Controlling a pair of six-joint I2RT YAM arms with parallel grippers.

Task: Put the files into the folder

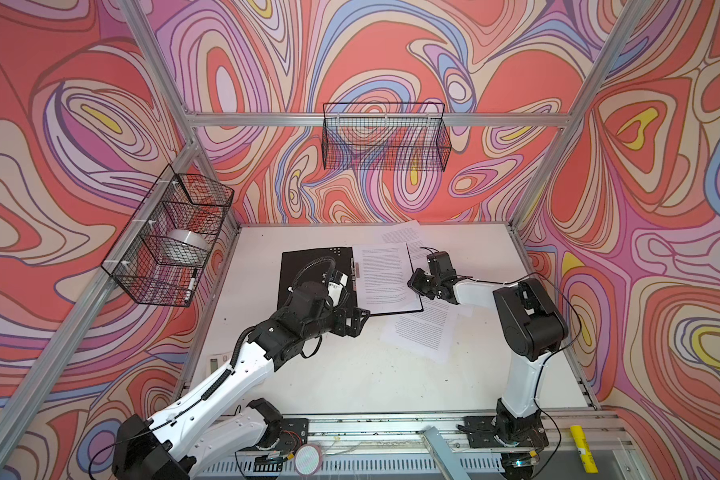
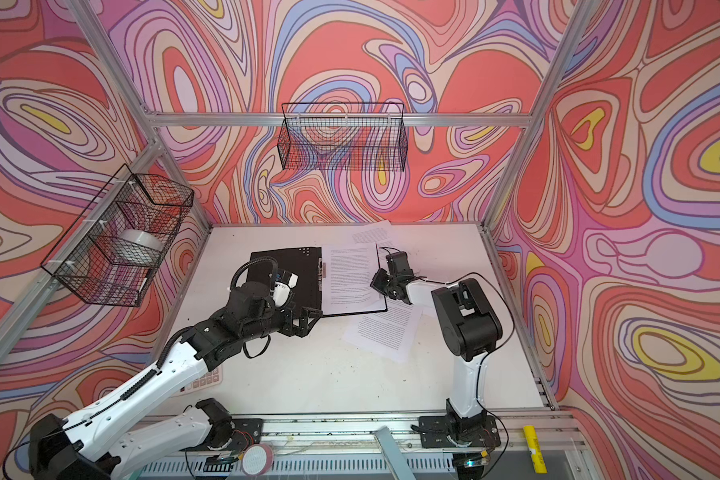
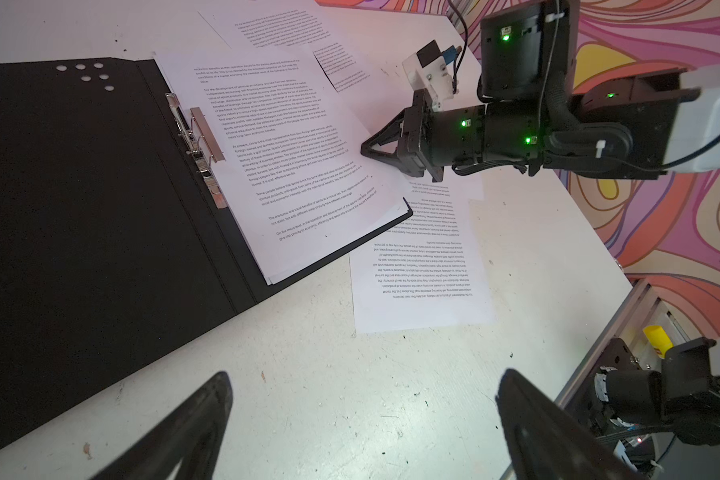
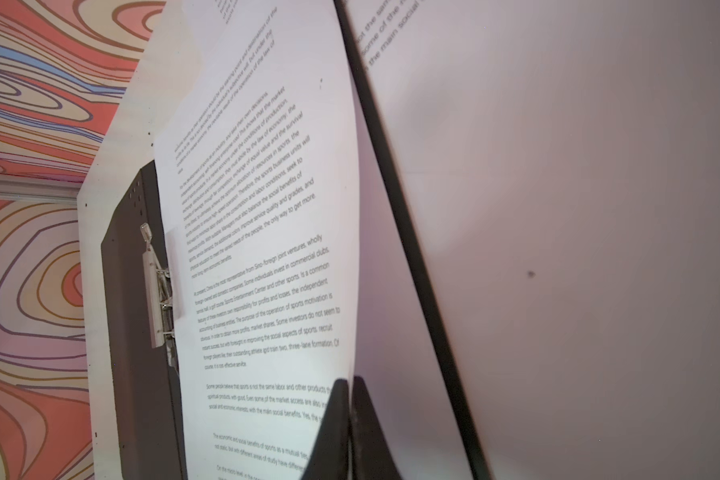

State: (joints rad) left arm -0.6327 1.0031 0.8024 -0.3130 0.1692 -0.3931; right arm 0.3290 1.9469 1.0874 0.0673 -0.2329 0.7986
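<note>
The folder (image 1: 298, 266) (image 2: 306, 266) (image 3: 100, 208) (image 4: 134, 332) lies open on the table, black inside up, with a metal clip (image 3: 200, 137) at its spine. A printed file sheet (image 1: 383, 270) (image 2: 350, 270) (image 3: 292, 166) (image 4: 258, 249) lies on its right half. My right gripper (image 1: 412, 282) (image 2: 375, 282) (image 3: 366, 149) (image 4: 350, 382) is shut on that sheet's right edge. A second file (image 1: 425, 332) (image 2: 383, 332) (image 3: 420, 282) lies on the table in front of the folder, a third (image 1: 404, 235) (image 2: 371, 232) (image 3: 267, 25) behind it. My left gripper (image 1: 358, 322) (image 2: 304, 322) (image 3: 364, 380) hovers open and empty at the folder's front edge.
A grey calculator (image 1: 217, 363) (image 2: 204, 380) lies partly under the left arm at the table's left edge. Wire baskets hang on the left wall (image 1: 171, 237) and the back wall (image 1: 385, 137). A yellow object (image 1: 582, 449) sits on the front rail.
</note>
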